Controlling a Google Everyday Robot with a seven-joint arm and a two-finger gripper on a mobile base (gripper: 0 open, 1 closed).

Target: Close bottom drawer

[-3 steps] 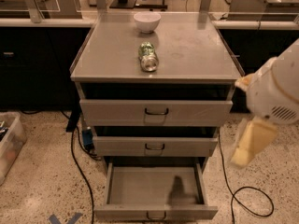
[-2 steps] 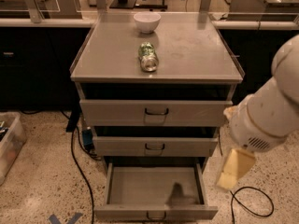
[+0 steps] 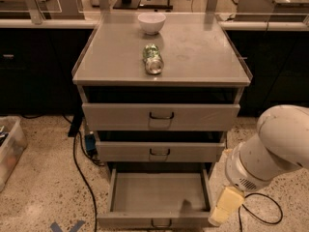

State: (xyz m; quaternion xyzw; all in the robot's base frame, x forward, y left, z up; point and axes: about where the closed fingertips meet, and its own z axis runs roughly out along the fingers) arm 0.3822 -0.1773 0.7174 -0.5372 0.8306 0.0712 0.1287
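The bottom drawer [image 3: 159, 193] of the grey metal cabinet [image 3: 161, 57] stands pulled far out, an empty shallow tray with a small dark wire handle [image 3: 161, 223] on its narrow front panel. The middle drawer [image 3: 159, 152] and top drawer [image 3: 161, 116] sit slightly out. My white arm [image 3: 270, 149] reaches down at the right of the cabinet. My gripper [image 3: 225, 206], a pale yellow part, hangs beside the open drawer's front right corner.
A white bowl [image 3: 151, 22] and a green can [image 3: 153, 59] lying on its side rest on the cabinet top. Black cables [image 3: 79, 170] run over the speckled floor on both sides. A clear bin [image 3: 8, 149] stands at the left. Dark counters line the back.
My arm has dropped and swung left, bringing the gripper from beside the middle drawer down to the bottom drawer's front right corner. The drawers have not moved.
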